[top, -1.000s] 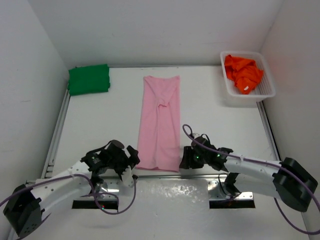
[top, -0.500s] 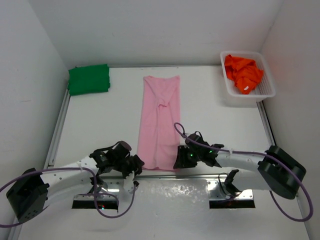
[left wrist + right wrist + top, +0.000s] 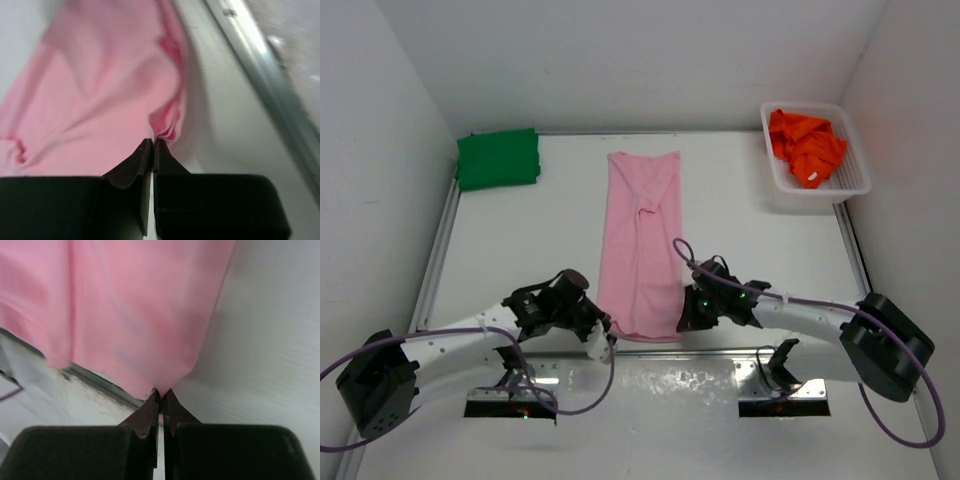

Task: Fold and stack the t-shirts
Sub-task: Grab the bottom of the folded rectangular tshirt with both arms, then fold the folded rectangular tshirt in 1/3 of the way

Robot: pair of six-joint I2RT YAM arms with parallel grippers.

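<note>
A pale pink t-shirt [image 3: 640, 240] lies as a long narrow strip down the middle of the table. My left gripper [image 3: 603, 325] is shut on its near left corner [image 3: 165, 129], the cloth bunched at the fingertips. My right gripper [image 3: 683, 318] is shut on its near right corner [image 3: 161, 385], which is drawn up into a point. A bright green t-shirt [image 3: 498, 158] sits folded at the far left. A vivid orange t-shirt [image 3: 805, 145] lies crumpled in the white basket [image 3: 817, 190] at the far right.
A metal rail [image 3: 670, 349] runs along the table's near edge, just below the pink shirt's hem; it also shows as the rail [image 3: 260, 75] in the left wrist view. Walls close in the table on the left, back and right.
Both grippers have moved inward to the pink shirt's near corners and gone from open to shut on the cloth. The hem has lifted slightly off the near edge.
</note>
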